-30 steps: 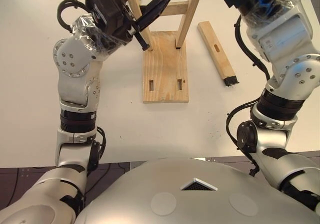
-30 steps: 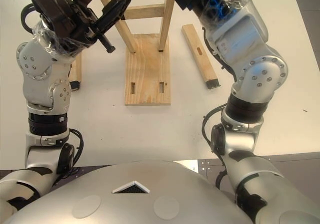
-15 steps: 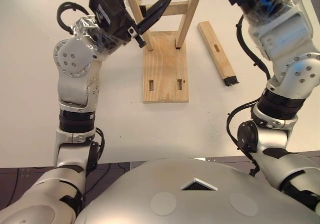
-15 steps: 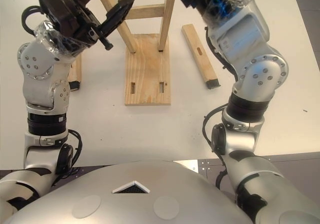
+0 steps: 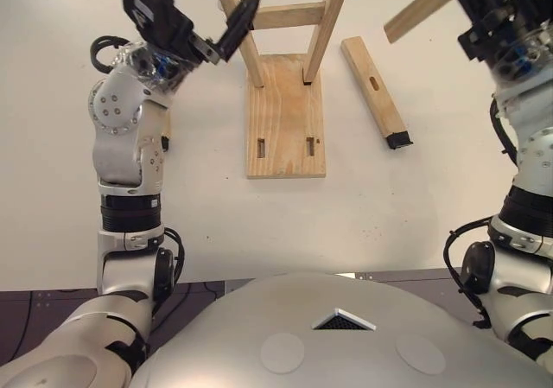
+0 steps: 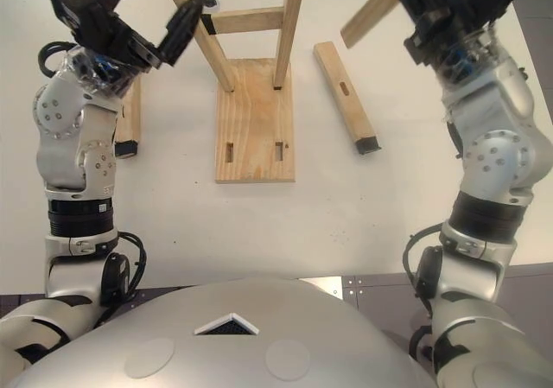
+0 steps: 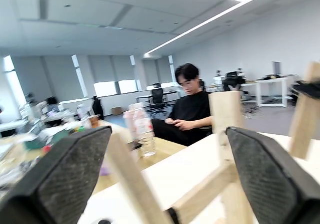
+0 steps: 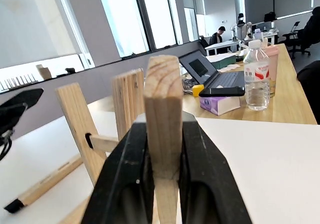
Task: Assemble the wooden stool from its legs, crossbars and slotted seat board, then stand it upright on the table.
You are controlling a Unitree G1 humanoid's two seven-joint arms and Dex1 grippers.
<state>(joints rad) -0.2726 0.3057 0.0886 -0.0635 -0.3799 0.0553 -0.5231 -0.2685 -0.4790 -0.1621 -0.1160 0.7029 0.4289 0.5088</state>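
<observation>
1. White tabletop (image 5: 363, 206) carrying all the stool parts.
2. Slotted seat board (image 5: 285, 137) flat at mid-tabletop; two near slots vacant.
3. Two legs, left standing leg (image 5: 244, 34) and right standing leg (image 5: 324, 25), planted in the far slots, leaning a little, joined by a crossbar (image 5: 289, 15).
4. Loose leg (image 5: 373, 90) with a black cap, flat just right of the board; another loose leg (image 6: 130, 120) flat on the board's left, beside the left arm.
5. Wooden bar (image 6: 367, 16) held aloft, well right of the standing frame; leg or crossbar, cannot tell which.
6. Right gripper (image 8: 164, 159): jaws pinching that bar firmly.
7. Left gripper (image 7: 165, 174): jaws spread wide, at the left side of the frame near the crossbar, apparently touching nothing.
8. Step in hand, as a judgement: about halfway, one leg pair seated, second pair to come.
9. Next move, likely: lower the held bar toward its joint or a vacant near slot, end squared to the opening; steady the standing frame with the left jaws against tipping.
</observation>
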